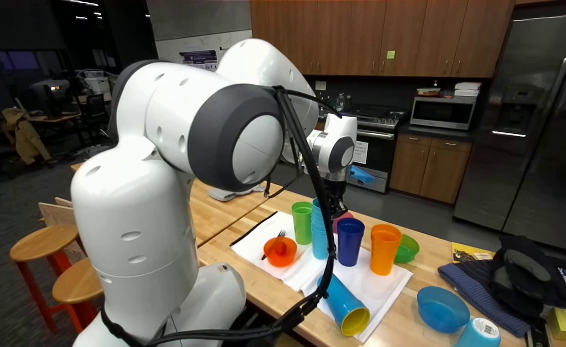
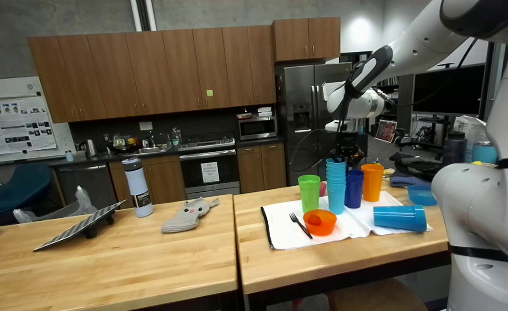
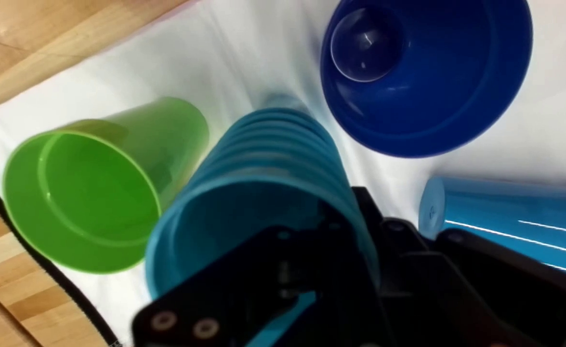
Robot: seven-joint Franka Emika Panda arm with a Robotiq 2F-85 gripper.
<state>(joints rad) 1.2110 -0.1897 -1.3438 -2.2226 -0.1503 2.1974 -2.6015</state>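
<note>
End effector (image 3: pixel 352 212) is clenched on the rim of the top cup (image 3: pixel 244 212) in an upright light blue stack (image 2: pixel 336 192) on the white cloth (image 2: pixel 282 233); nearby, an orange bowl (image 2: pixel 324 230) holds a round orange-red item (image 2: pixel 314 220).

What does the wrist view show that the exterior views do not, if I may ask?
Only the wrist view shows the inside bottoms of the dark blue cup and green cup. Only the exterior views show the orange cup, orange bowl and fork. All share the stacked light blue cups, tipped blue cup, white cloth and gripper.
</note>
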